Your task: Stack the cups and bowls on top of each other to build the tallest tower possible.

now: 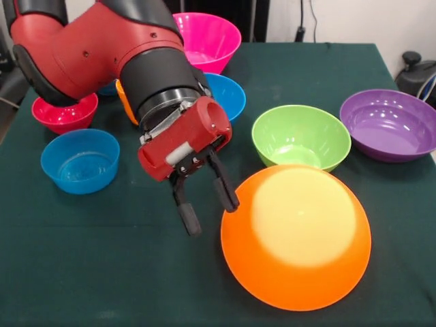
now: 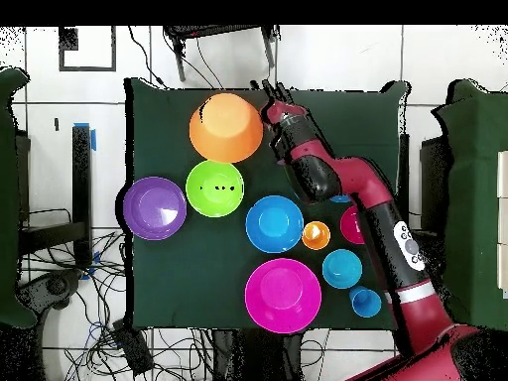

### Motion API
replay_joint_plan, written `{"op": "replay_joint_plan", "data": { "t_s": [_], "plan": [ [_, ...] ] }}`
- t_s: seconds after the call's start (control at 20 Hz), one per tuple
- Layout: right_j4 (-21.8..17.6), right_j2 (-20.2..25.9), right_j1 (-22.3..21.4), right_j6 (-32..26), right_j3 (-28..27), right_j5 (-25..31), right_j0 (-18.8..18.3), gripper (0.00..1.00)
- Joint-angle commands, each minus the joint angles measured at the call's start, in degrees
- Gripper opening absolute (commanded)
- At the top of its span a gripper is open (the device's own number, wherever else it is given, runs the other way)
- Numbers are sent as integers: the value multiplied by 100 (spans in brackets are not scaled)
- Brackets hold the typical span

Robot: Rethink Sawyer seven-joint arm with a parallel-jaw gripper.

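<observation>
Tool (image 1: 206, 202) open, fingers spread and empty, just beside the upturned big orange bowl (image 1: 296, 238) near the bench (image 1: 102, 272) edge. Green bowl (image 1: 301, 136), purple bowl (image 1: 390, 124) and pink bowl (image 1: 206, 39) separate, upright, unstacked.

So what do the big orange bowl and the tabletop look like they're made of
The upside-down large orange bowl looks like glossy plastic: smooth, evenly colored, with a broad soft highlight across its upturned base. The green bowl beside it has the same sheen. The table seems covered in dark green matte cloth, since it shows no reflections, though the weave can't be made out.
</observation>
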Motion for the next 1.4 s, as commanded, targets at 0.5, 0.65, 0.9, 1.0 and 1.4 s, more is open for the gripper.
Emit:
{"op": "replay_joint_plan", "data": {
  "t_s": [0.5, 0.65, 0.9, 1.0, 1.4],
  "plan": [
    [1204, -4357, -2390, 1411, -481, -1876, 2869, 100],
    [2029, -5050, -2471, 1145, -205, -2355, 3278, 100],
    [2739, -5483, -2501, 789, 171, -2841, 3506, 100],
    [2869, -5516, -2495, 746, 272, -2944, 3523, 100],
    [2952, -5464, -2608, 751, 451, -2973, 3553, 100]
  ]
}}
